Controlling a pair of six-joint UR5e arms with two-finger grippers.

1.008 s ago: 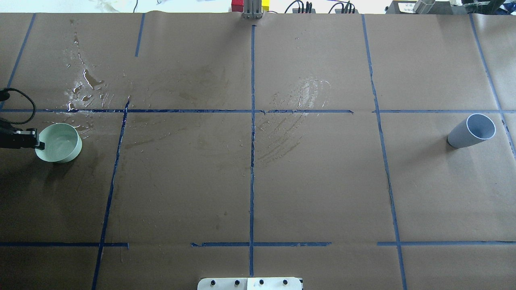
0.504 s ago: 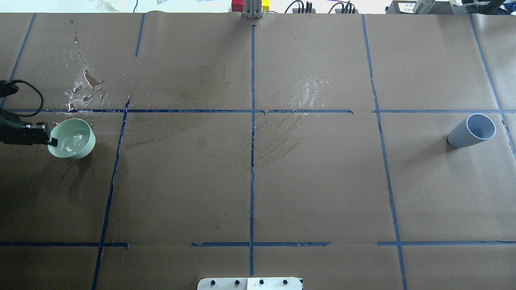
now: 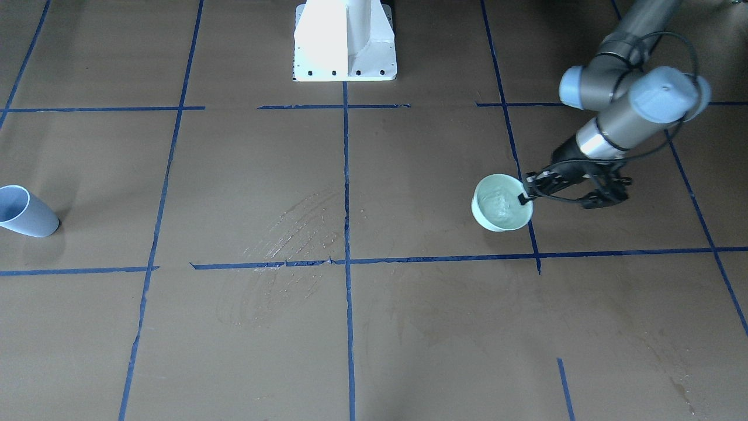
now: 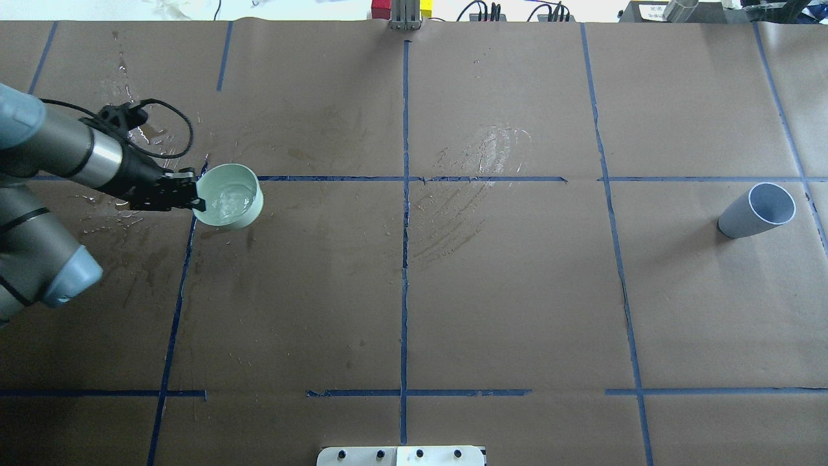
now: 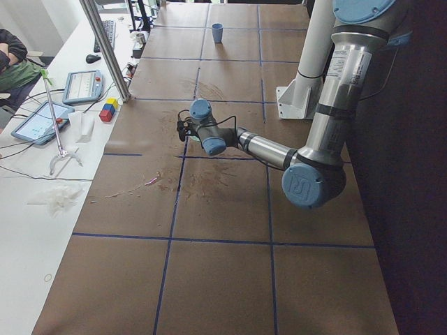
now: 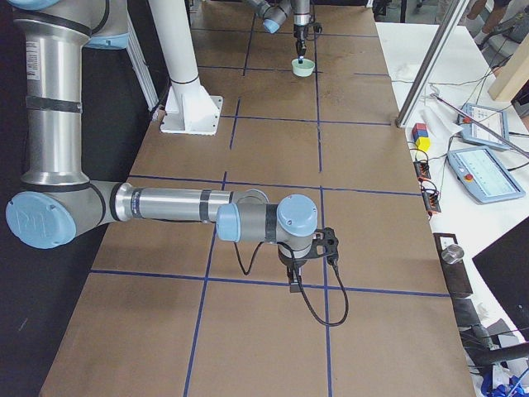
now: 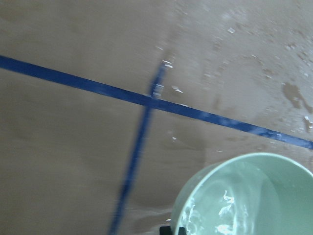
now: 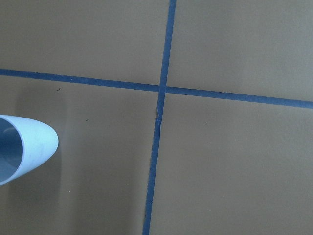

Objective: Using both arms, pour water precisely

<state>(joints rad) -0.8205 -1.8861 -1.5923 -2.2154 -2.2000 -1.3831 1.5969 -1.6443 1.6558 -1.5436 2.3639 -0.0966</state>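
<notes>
**A:** Brown-papered counter (image 4: 504,310), blue tape grid, wet smears across it. What's new?

**B:** The left end effector (image 4: 197,202), clamped on the rim of the green bowl (image 4: 253,206), has carried it rightward from the counter's left edge, just past a tape line. The water (image 4: 226,197) inside ripples.

**A:** And the other?

**B:** The right end effector (image 6: 295,285) hangs at the right end, near the grey cup (image 4: 744,223). Whether it's open or closed, I cannot tell. I'd judge pouring is still ahead.

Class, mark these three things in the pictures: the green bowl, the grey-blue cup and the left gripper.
green bowl (image 4: 257,202), overhead view, on its outer wall.
grey-blue cup (image 4: 740,222), overhead view, on its side wall.
left gripper (image 4: 198,202), overhead view, between the fingertips at the bowl's rim.
</notes>
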